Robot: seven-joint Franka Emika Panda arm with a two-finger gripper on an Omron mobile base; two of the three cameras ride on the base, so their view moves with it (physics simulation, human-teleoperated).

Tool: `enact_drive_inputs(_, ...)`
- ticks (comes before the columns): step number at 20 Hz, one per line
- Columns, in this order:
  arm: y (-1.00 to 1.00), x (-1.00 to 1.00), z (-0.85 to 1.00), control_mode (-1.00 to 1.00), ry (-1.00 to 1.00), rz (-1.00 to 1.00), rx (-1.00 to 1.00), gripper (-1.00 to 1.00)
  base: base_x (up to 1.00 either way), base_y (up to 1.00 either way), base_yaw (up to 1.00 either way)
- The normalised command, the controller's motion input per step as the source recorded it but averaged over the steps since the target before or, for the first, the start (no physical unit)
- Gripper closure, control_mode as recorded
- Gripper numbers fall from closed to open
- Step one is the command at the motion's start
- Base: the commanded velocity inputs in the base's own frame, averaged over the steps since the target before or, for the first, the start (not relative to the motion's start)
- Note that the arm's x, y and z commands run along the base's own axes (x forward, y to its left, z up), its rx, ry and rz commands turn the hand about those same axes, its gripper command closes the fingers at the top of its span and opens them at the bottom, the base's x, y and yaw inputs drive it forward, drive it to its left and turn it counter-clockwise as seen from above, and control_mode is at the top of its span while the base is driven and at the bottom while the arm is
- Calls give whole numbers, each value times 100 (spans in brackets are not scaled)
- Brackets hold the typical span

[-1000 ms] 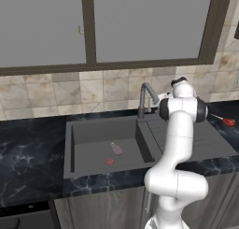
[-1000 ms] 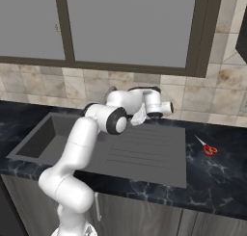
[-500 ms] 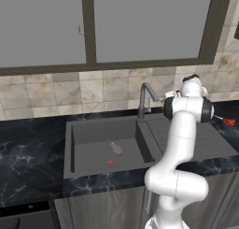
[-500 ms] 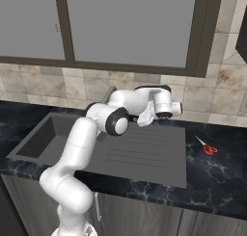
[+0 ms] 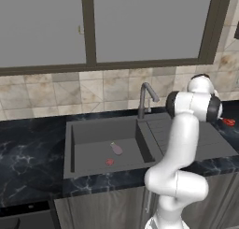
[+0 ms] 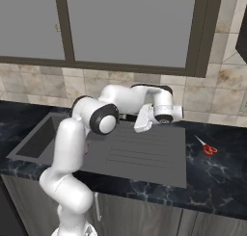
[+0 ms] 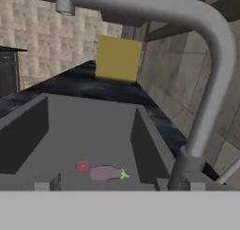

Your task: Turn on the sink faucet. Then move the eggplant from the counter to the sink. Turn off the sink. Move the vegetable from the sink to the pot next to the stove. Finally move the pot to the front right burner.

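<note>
The jaws themselves are hard to make out: in the right base view the hand (image 6: 144, 118) sits at centre frame, its tip blending into the white arm, and in the left base view the wrist joint at right of centre covers it. The jaws stand wide apart and grip nothing.

The faucet (image 5: 145, 98) rises at centre of the left base view; in the hand view it arcs across the top and down the right side, with its spout end showing at upper left, and its lever cut off at the lower right edge. In the right base view the arm hides it almost wholly.

The sink (image 5: 93, 130) sits left of centre in the left base view. The eggplant (image 5: 116, 149) lies on the basin floor, just beside the red drain (image 5: 109, 161); in the hand view both show low in the frame, side by side. I cannot tell whether water runs.

A yellow block (image 7: 117, 58) stands beyond the sink on the tabletop (image 5: 28, 148), at upper centre of the hand view. Red scissors (image 6: 207, 147) lie on the tabletop at the right of the right base view, well apart from the sink.
</note>
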Motion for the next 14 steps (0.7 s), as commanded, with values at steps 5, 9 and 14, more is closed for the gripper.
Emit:
enact_drive_inputs(5,48,-72,14,-100,-1,-5,0,-100,0,0,0)
enact_drive_inputs(9,54,-66,2,-100,0,-7,0,-100,0,0,0)
enact_drive_inputs(14,55,-58,0,-100,0,-3,-5,-100,0,0,0)
